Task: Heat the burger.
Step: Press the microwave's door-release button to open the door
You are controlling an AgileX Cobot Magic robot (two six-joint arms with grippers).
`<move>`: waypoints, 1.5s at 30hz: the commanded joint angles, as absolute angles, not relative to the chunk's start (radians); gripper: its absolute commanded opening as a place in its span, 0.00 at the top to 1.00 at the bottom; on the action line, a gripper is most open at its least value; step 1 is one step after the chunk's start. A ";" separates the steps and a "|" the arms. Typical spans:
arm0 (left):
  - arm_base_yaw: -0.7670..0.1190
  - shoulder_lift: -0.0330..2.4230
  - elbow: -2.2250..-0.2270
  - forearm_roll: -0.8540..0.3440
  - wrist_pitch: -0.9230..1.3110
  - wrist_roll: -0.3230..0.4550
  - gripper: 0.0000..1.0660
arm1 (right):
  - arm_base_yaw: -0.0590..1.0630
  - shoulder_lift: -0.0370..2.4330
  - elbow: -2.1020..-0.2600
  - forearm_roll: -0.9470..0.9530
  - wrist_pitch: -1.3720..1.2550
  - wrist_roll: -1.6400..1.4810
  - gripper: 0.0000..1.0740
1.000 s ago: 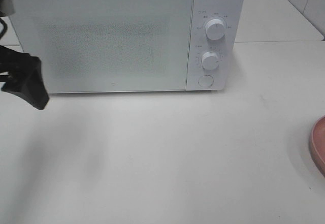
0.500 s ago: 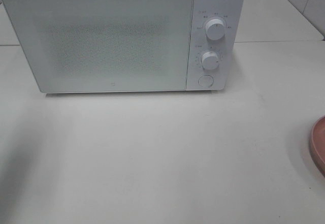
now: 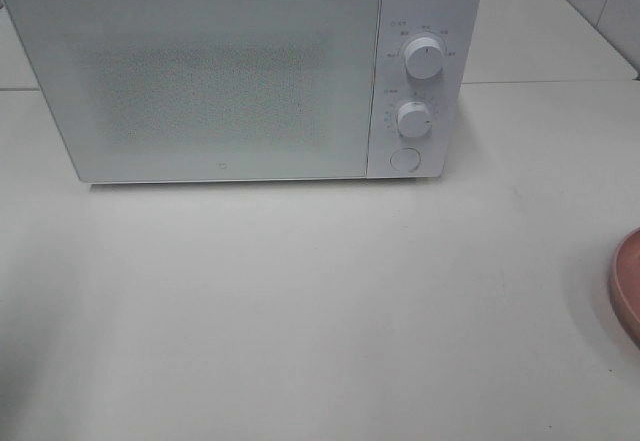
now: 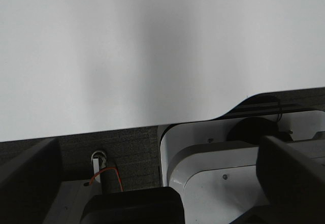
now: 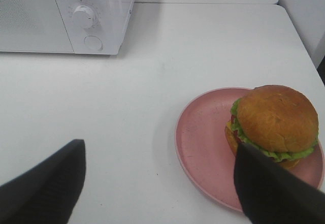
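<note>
The burger point(image 5: 274, 120), with a golden-brown bun, green lettuce and yellow cheese, sits on a round pink plate point(image 5: 203, 137) in the right wrist view. My right gripper point(image 5: 160, 193) is open and empty, with the burger just beyond its one finger point(image 5: 274, 193). The white microwave point(image 3: 220, 81) stands at the back of the table with its door shut. My left gripper point(image 4: 162, 183) is open and empty, over the table's edge. Neither gripper shows in the exterior high view, where the burger is out of view.
The microwave has two round knobs point(image 3: 424, 59) and a round button point(image 3: 404, 159) on its right panel. Only the plate's rim point(image 3: 625, 281) shows at the right edge of the exterior high view. The white robot base point(image 4: 218, 173) lies below the table edge.
The left gripper, seen at the left edge beside the microwave one second ago, has drawn back out of the exterior high view. The microwave and plate have not moved.
</note>
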State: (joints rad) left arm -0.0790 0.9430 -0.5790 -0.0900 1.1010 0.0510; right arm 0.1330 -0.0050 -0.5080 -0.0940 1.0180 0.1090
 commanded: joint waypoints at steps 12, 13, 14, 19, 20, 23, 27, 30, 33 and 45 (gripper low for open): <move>-0.078 0.585 -0.505 -0.086 1.040 0.043 0.08 | 0.126 -0.030 -0.504 -0.094 1.006 0.102 0.31; -0.078 0.535 -0.505 -0.101 1.039 0.043 0.08 | 0.126 -0.030 -0.504 -0.094 1.006 0.102 0.31; -0.078 0.535 -0.505 -0.101 1.039 0.043 0.08 | 0.126 -0.030 -0.504 -0.094 1.006 0.102 0.31; -0.067 0.433 -0.505 -0.100 1.038 0.046 0.08 | 0.126 -0.030 -0.504 -0.094 1.006 0.102 0.31; -0.046 0.370 -0.505 -0.099 1.038 0.046 0.08 | 0.126 -0.030 -0.504 -0.094 1.006 0.102 0.31; -0.006 0.256 -0.505 -0.099 1.038 0.046 0.08 | 0.126 -0.030 -0.504 -0.094 1.006 0.102 0.31; 0.011 0.177 -0.505 -0.099 1.038 0.046 0.08 | 0.126 -0.030 -0.504 -0.094 1.006 0.102 0.31; 0.035 0.103 -0.505 -0.099 1.038 0.046 0.08 | 0.126 -0.030 -0.504 -0.094 1.006 0.102 0.31; 0.064 0.040 -0.505 -0.099 1.038 0.046 0.08 | 0.126 -0.030 -0.504 -0.094 1.006 0.102 0.31; 0.089 -0.029 -0.504 -0.104 1.037 0.046 0.08 | 0.126 -0.030 -0.504 -0.094 1.006 0.102 0.31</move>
State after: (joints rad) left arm 0.0870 -0.0040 -0.5090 -0.0930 1.0440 0.0500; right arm 0.1330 -0.0050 -0.5080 -0.0940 1.0180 0.1090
